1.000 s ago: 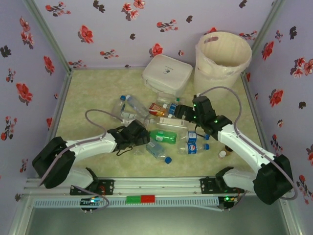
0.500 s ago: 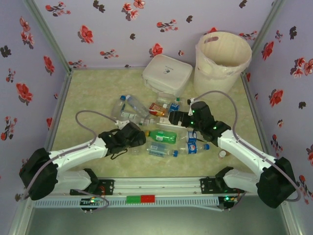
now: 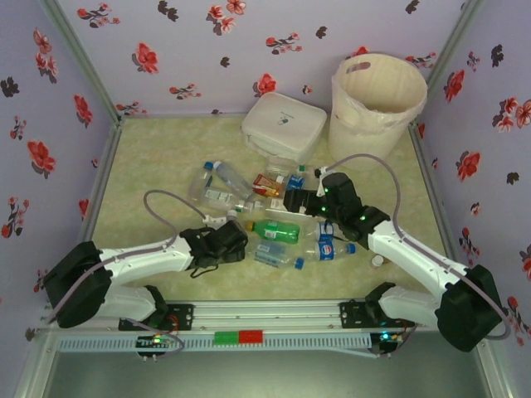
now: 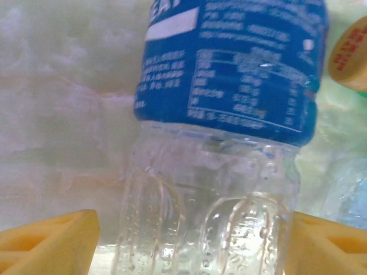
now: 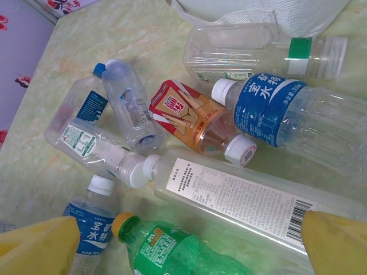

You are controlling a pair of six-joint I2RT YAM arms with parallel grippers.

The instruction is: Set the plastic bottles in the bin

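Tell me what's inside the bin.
Inside the bin, the top view shows its pale bag liner along the far inner wall, with nothing else visible there. The floor is hidden behind the near wall, so anything lying on it cannot be seen.

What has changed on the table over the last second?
The left claw pulled nearer and straddles the blue-labelled bottle, while the neighbouring bottle's blue cap swung rightward. The right claw slid left over the other bottles. Both claws are open, gripping nothing. Bin and white case stayed put.
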